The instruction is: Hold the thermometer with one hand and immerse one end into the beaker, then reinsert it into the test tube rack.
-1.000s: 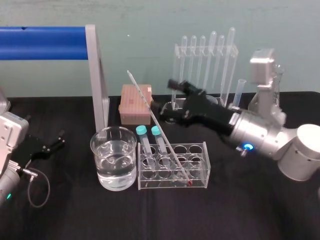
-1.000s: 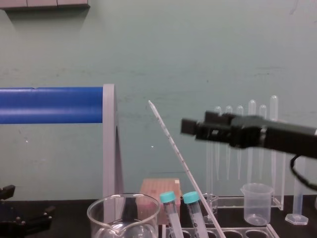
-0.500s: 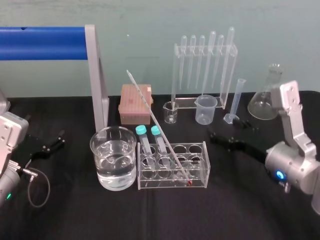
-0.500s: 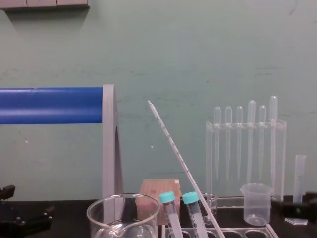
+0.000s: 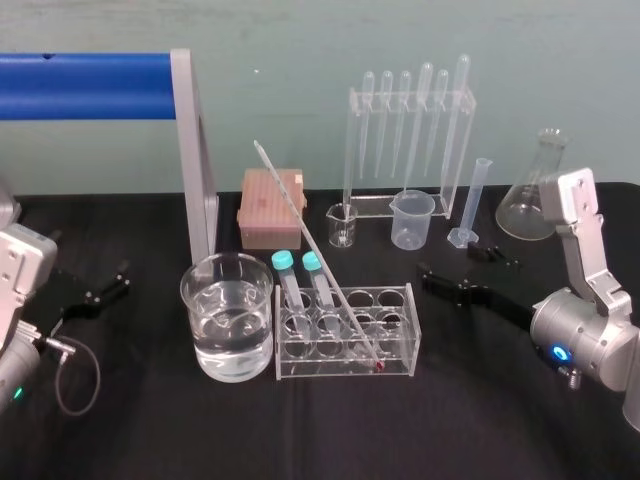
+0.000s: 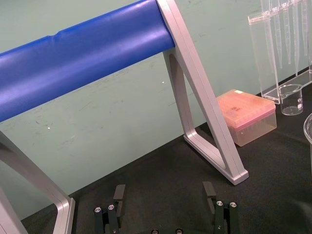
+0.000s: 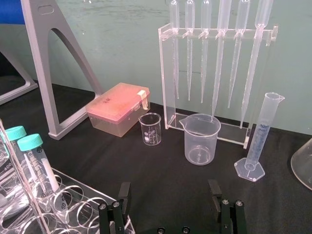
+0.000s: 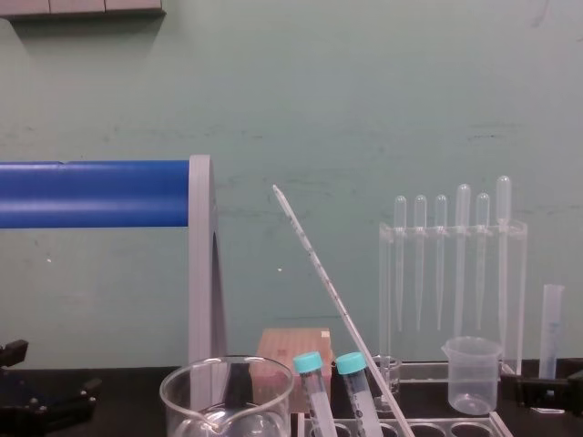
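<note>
left gripper (image 6: 164, 194) lies low over the black table (image 5: 150, 420) at the far left, fingers spread and empty, beside a grey frame with a thick blue bar (image 5: 85, 85). next comes the large clear glass beaker (image 5: 198, 330), roughly half full of water, with the low clear plastic test tube rack (image 5: 400, 293) just beside it. the long thin glass thermometer (image 5: 305, 235) stands in that rack with its red tip at the front right, slanting up and back to the left, and nothing holds it. this could be the start or the finish of the task, and the water gives no sign of a dip. a pick-up would call for a grip on the bare upper shaft and a lift along the slant. two teal-capped tubes (image 5: 283, 262) crowd the rod's lower part, and the frame's upright stands near the beaker. a pink tip box (image 5: 272, 207), a tall pipette stand (image 5: 410, 100) and a small plastic beaker (image 5: 412, 218) stand behind. the right gripper (image 7: 169, 191) sits low, right of the rack, open and empty.
</note>
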You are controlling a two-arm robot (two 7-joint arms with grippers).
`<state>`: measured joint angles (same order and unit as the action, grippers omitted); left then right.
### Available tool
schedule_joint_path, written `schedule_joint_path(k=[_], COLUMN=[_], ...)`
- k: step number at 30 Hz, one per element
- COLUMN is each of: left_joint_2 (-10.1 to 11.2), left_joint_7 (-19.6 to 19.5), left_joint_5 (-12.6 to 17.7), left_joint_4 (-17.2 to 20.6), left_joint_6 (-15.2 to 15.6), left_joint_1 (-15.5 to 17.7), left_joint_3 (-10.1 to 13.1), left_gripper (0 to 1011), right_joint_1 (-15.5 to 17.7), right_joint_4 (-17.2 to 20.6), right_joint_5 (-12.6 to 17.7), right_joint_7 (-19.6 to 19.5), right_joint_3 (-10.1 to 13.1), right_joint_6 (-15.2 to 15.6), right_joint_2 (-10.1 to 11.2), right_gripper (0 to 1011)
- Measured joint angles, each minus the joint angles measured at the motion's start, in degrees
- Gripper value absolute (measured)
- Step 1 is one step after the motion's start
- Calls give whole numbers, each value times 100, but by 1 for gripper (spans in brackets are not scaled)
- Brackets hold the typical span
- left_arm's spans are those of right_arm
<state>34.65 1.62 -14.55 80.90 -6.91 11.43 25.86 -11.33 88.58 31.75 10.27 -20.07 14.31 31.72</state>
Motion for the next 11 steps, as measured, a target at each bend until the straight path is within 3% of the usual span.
schedule_joint_path(k=[11], left_joint_2=[0], left_joint_7=[0], left_joint_5=[0], left_joint_4=[0], left_joint_6=[0], left_joint_1=[0], left_joint_3=[0], left_gripper=[1008], right_joint_1=[-8], right_joint_4=[11], right_joint_5=[8], right_joint_7=[16], right_joint_3=[-7], right_joint_6=[-14], right_joint_2=[5], right_gripper=[1003])
